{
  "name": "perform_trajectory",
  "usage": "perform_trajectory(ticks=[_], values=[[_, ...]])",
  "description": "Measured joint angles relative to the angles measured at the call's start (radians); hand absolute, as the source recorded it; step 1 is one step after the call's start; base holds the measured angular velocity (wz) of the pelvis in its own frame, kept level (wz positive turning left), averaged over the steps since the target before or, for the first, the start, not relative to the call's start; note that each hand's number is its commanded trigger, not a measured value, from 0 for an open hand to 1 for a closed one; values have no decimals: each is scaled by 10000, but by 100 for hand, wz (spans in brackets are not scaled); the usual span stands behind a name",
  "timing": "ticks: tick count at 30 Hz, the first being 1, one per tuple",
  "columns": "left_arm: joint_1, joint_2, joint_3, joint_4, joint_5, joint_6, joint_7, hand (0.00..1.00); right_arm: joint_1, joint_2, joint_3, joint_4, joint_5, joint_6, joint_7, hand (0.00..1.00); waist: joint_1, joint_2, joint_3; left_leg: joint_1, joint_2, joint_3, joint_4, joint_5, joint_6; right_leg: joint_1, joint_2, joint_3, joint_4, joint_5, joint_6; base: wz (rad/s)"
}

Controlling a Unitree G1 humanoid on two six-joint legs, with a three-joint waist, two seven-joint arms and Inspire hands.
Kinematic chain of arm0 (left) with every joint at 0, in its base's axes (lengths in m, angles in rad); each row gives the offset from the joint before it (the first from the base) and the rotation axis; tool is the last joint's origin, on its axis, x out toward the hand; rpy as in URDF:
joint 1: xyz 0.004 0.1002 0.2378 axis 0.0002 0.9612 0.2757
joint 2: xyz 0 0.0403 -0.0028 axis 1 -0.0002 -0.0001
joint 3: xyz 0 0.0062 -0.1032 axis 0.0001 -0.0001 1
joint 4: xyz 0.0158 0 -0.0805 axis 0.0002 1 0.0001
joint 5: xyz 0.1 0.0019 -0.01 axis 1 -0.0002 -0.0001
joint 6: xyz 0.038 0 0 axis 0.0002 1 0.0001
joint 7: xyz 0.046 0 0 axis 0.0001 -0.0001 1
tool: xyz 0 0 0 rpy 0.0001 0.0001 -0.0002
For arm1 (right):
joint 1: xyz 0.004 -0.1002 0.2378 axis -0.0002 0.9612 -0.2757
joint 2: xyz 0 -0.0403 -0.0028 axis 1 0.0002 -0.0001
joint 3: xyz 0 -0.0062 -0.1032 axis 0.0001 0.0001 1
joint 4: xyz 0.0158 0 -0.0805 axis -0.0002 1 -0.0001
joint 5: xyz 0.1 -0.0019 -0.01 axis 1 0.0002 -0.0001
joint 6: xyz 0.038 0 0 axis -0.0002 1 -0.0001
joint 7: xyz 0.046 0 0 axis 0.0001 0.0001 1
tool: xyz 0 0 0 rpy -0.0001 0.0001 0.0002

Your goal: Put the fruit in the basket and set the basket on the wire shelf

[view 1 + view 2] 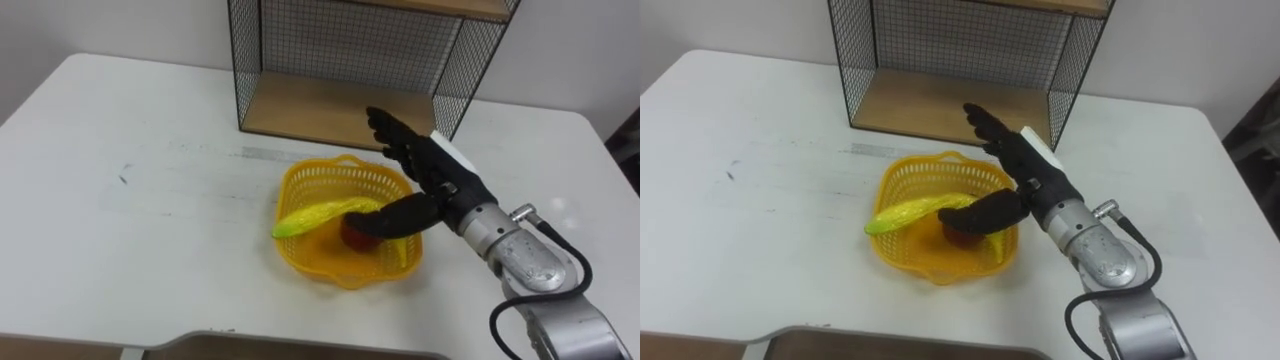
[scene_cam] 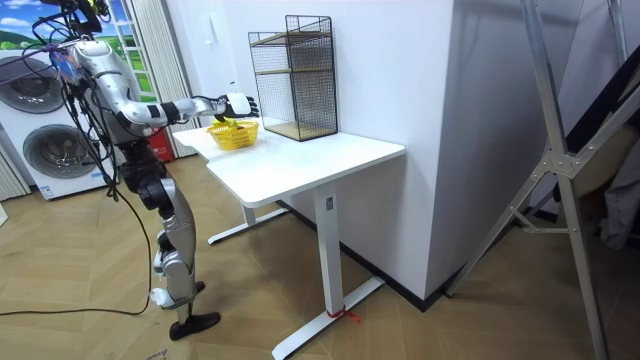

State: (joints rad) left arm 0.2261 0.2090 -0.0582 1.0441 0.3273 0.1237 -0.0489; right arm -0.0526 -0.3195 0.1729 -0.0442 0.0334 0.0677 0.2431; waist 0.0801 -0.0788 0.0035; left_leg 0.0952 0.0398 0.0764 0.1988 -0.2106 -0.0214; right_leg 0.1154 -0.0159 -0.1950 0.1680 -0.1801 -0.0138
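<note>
Yellow plastic basket [image 1: 335,268] on white desk [image 1: 150,180], just in front of wire shelf [image 1: 340,40]. Inside: long yellow-green fruit [image 1: 310,217] at left, red fruit [image 1: 358,234] at right. R hand [image 1: 435,175] over basket's right rim, fingers straight and spread, thumb out above red fruit, gripping nothing. Judged fully loaded. Recommended: pinch right rim firmly, lift level to avoid spills, set on shelf's lower board [image 1: 320,108].

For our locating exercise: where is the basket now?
Left eye view: the basket sits on the table, just before the wire shelf, right hand over its right rim.
</note>
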Motion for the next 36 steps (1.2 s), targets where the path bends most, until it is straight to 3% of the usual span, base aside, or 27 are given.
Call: perform_trajectory(ticks=[7, 12, 18, 22, 24, 28, 33, 36], values=[[188, 0, 241, 8, -1074, -31, 17, 0, -6, 2, -501, -2, 95, -10, -28, 0, -5, 36, -15, -2, 1, -1, 9, -1, 0, -7, 0, -8, 11, 1, 0, 0], [411, -24, 1091, 201, -2247, -42, 35, 0, 67, 14, -1074, -8, 265, -14, -309, 0, -115, 159, -25, 41, -5, -81, -7, -5, 4, 57, -2, -54, -4, 0, 0, 3], [591, -30, 2716, 265, -5330, -265, 1160, 0, 568, 14, -1876, -6, 1369, -13, -1113, 0, -209, 269, -39, 40, -15, -215, -18, -4, 4, 104, -10, -133, -21, -4, 3, 4], [752, -64, 3361, 34, -6985, -434, 2162, 0, 1173, 27, -2175, -6, 2087, -10, -1645, 0, -205, 275, -41, 37, -16, -200, -16, -4, 4, 118, -8, -147, -23, -4, 3, 1], [828, -200, 4113, -730, -7626, -492, 3046, 0, 1597, 26, -2501, 32, 2370, -9, -1874, 0, -188, 292, -40, 37, -21, -224, -15, -4, 4, 127, -17, -202, -25, -4, 3, 4], [837, -216, 4927, -1959, -7881, -799, 4603, 0, 1926, 22, -2891, 89, 2352, -10, -2491, 0, -39, 417, -81, 45, -17, -259, -25, -4, 4, 108, -1, -127, -11, -4, 2, -3], [921, -236, 5731, -5645, -7917, -1161, 7454, 0, 2513, 71, -3403, 29, 2105, -5, -3362, 0, 140, 521, -136, 48, -28, -285, -66, -3, 6, -20, -8, -108, 10, -5, 3, -2], [893, -248, 6181, -7122, -7417, -1466, 8579, 0, 2694, 224, -3681, 6, 2164, -14, -3780, 0, 114, 559, -159, 108, -30, -291, -102, -2, 7, 62, -4, -71, 11, -5, 3, -5]])
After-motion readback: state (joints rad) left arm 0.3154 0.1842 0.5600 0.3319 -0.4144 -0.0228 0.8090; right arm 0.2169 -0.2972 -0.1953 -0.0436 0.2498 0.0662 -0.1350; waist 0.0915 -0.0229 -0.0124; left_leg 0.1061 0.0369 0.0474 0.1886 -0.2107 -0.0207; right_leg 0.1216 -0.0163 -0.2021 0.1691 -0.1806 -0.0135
